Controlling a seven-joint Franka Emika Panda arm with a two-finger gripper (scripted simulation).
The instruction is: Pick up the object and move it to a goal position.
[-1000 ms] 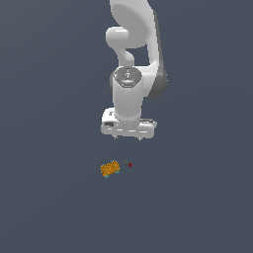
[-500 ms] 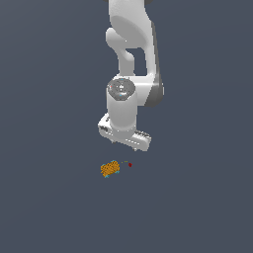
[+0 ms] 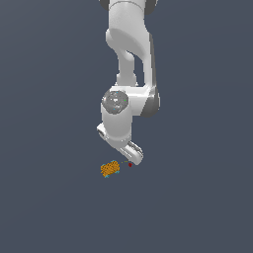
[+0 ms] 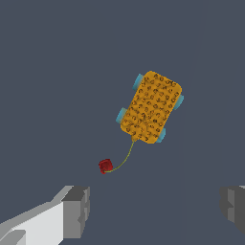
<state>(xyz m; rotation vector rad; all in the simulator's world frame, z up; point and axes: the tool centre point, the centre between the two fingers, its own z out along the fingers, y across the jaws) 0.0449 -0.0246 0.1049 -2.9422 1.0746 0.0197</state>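
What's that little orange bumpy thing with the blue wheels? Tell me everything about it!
The orange toy is a small oblong block with rounded corners and a bumpy, dotted top. Four little cyan wheel-like bits stick out along its long sides. A thin cord runs from one short end to a small dark red piece. It lies flat on the plain grey floor, at a slant in the wrist view. The gripper is open and does not touch it.

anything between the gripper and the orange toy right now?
Nothing visible blocks it. The gripper has its jaws spread, with only bare floor between it and the orange toy. The one nearby item is a small red knob, joined to the toy by a thin cord, off the direct line.
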